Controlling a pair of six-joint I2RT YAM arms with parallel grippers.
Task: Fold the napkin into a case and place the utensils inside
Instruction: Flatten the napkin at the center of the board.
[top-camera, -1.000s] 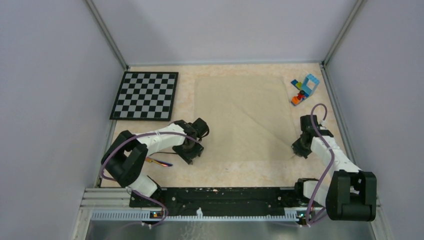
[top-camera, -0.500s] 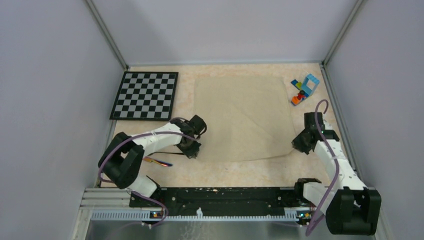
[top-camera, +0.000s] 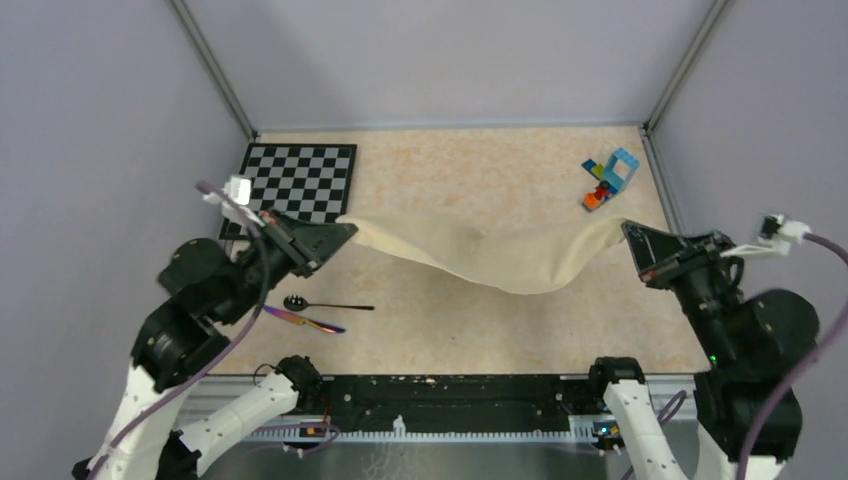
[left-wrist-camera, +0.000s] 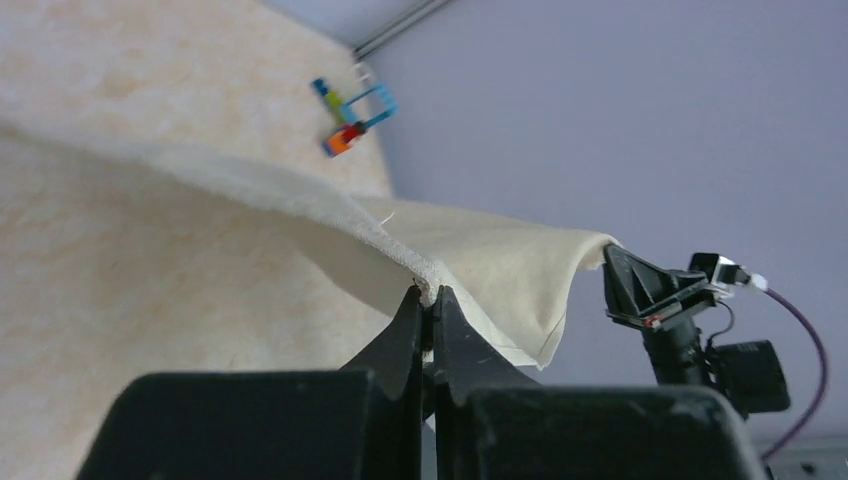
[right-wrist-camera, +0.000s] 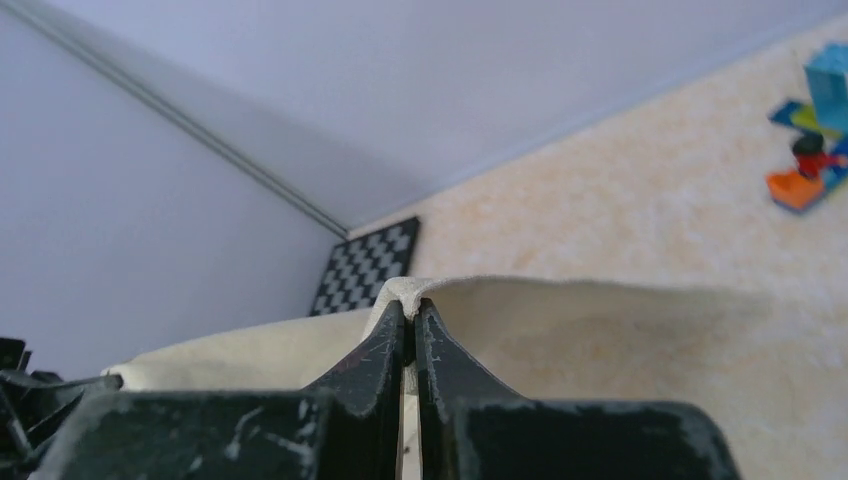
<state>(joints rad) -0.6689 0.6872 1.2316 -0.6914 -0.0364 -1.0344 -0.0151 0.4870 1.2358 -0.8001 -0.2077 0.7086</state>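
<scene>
One napkin (top-camera: 480, 255) hangs in the air between the two arms, stretched left to right across the middle of the desk (top-camera: 470, 170). It sags in a shallow curve, lowest right of centre. Whether that low edge touches the desk cannot be told from the top view.

The left jaws are pressed together on the napkin's left corner, pinching the cloth edge between their tips. The right jaws are pressed together the same way on the right corner, and a small fold of cloth shows just above them. Both arms are raised well above the desk.

Two utensils lie on the desk near the left side, under the left arm and near of the napkin's left end. One is a black spoon (top-camera: 330, 305) with its bowl to the left. The other is a rainbow-tinted piece (top-camera: 305, 320) just beside it, on the near side, and angled.

One chequered board (top-camera: 300, 180) lies flat in the far left corner. One small cluster of coloured toy bricks (top-camera: 608, 178) sits in the far right corner, well apart from the napkin.
</scene>
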